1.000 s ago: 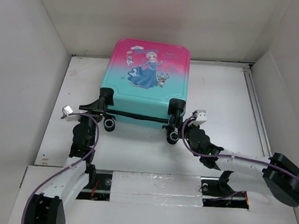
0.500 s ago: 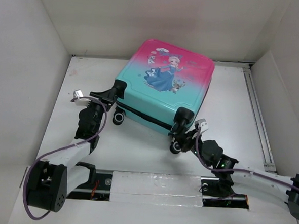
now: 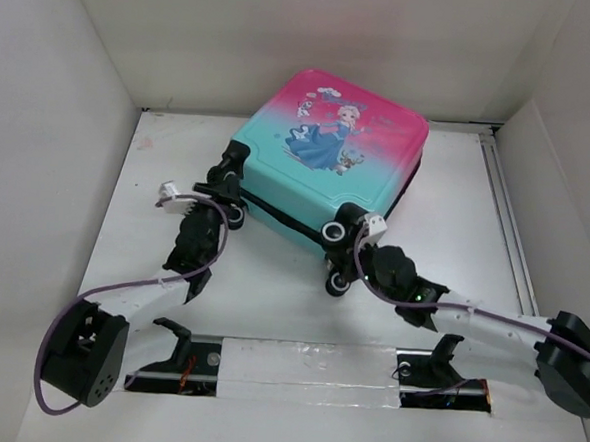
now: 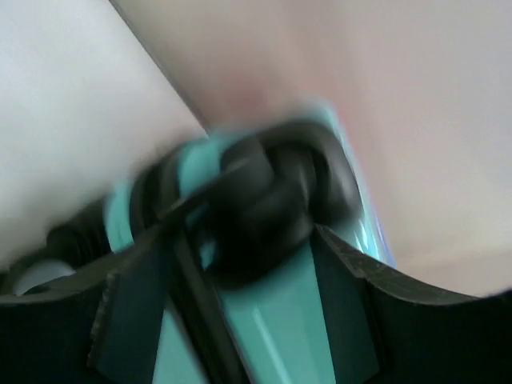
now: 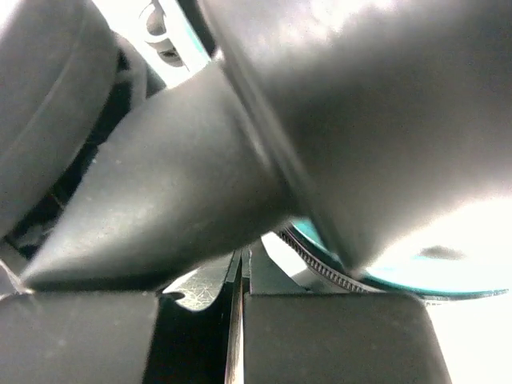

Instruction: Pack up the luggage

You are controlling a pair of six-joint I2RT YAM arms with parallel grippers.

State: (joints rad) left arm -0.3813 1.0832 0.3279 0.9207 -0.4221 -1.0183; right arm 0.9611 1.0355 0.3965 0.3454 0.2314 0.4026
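Note:
The luggage [image 3: 330, 133] lies flat at the back middle, closed, princess picture up, turned with its wheeled end toward me. My left gripper [image 3: 220, 184] is at its left wheel corner. In the left wrist view the gripper [image 4: 240, 320] is open, its fingers [image 4: 128, 320] either side of the teal shell [image 4: 280, 344] below the black wheel housing [image 4: 264, 208]. My right gripper [image 3: 346, 246] is at the right wheel corner. In the right wrist view it [image 5: 242, 304] is shut at the black wheel housing beside the zipper teeth [image 5: 320, 268].
White walls enclose the white table [image 3: 457, 191] on the left, back and right. The luggage's black-and-white wheels [image 3: 337, 282] sit just ahead of my right arm. A taped rail [image 3: 307, 360] runs along the near edge between the arm bases.
The luggage has turned clockwise; its left wheel corner went back and its right wheel corner came nearer. Both grippers moved along with those corners.

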